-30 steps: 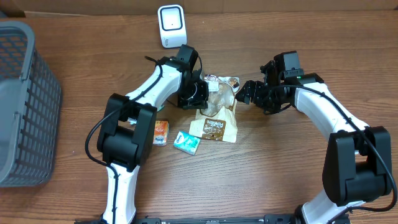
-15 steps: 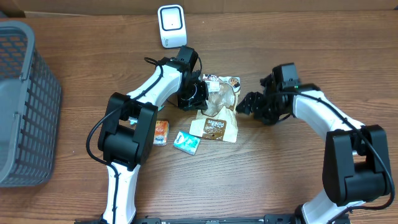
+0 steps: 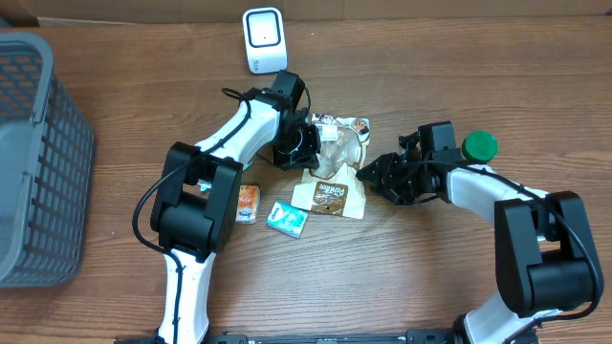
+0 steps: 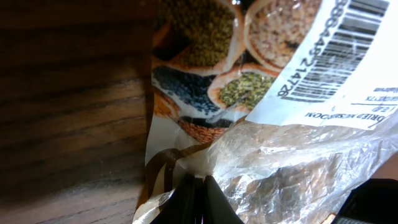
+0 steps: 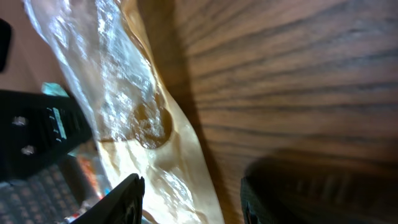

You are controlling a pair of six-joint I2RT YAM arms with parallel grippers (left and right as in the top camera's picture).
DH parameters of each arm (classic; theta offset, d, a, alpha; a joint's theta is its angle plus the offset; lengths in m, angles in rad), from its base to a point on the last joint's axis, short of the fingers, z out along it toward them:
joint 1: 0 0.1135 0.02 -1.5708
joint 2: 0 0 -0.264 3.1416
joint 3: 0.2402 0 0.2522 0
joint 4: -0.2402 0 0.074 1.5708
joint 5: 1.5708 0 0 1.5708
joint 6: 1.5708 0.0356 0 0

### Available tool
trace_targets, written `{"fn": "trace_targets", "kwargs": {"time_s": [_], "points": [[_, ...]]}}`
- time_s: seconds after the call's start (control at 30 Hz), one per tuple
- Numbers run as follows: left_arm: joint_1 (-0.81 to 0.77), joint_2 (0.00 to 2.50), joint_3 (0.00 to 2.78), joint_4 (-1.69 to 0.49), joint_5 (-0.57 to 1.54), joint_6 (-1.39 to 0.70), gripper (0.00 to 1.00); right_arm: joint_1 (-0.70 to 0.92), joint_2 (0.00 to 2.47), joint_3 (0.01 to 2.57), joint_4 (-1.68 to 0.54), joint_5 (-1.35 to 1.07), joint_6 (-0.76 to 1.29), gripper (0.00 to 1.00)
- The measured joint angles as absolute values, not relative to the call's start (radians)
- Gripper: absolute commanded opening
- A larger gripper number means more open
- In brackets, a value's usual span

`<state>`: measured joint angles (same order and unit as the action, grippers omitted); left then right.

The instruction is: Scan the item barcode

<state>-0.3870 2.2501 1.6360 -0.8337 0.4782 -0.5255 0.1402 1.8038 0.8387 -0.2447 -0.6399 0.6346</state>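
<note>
The item is a clear plastic bag with a brown printed panel (image 3: 335, 191), lying at mid-table. My left gripper (image 3: 311, 145) is shut on its upper left edge; in the left wrist view the closed fingers (image 4: 198, 200) pinch crinkled film. A white label with the barcode (image 4: 329, 59) faces that camera. My right gripper (image 3: 366, 173) sits at the bag's right edge, half open. In the right wrist view its fingers (image 5: 127, 194) straddle the bag's pale edge (image 5: 180, 162) with a gap on both sides. The white scanner (image 3: 263, 40) stands at the back of the table.
A grey mesh basket (image 3: 38, 162) fills the left side. An orange packet (image 3: 248, 203) and a teal packet (image 3: 287, 219) lie in front of the bag. A round green object (image 3: 478, 146) rests behind my right arm.
My right gripper has dropped forward and left to the bag's right edge while its jaws narrowed, uncovering the green object. The left gripper and bag have stayed put.
</note>
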Motion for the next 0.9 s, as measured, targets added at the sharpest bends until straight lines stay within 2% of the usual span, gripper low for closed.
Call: {"fn": "trace_targets", "kwargs": {"time_s": [0.5,0.67,0.73,0.9], "points": [[-0.387,2.250,1.636,-0.834,0.478,-0.525,0.04,0.238,1.884,0.790,0.133,-0.669,0.883,0.50],[-0.387,2.250,1.636,-0.834,0.478,-0.525,0.04,0.230,1.902,0.790,0.187,-0.684,0.896,0.50],[-0.387,2.250,1.636,-0.834,0.478,-0.525,0.04,0.216,1.908,0.790,0.210,-0.693,0.883,0.56],[-0.387,2.250,1.636,-0.833,0.478,-0.525,0.04,0.187,1.922,0.790,0.274,-0.699,0.848,0.58]]}}
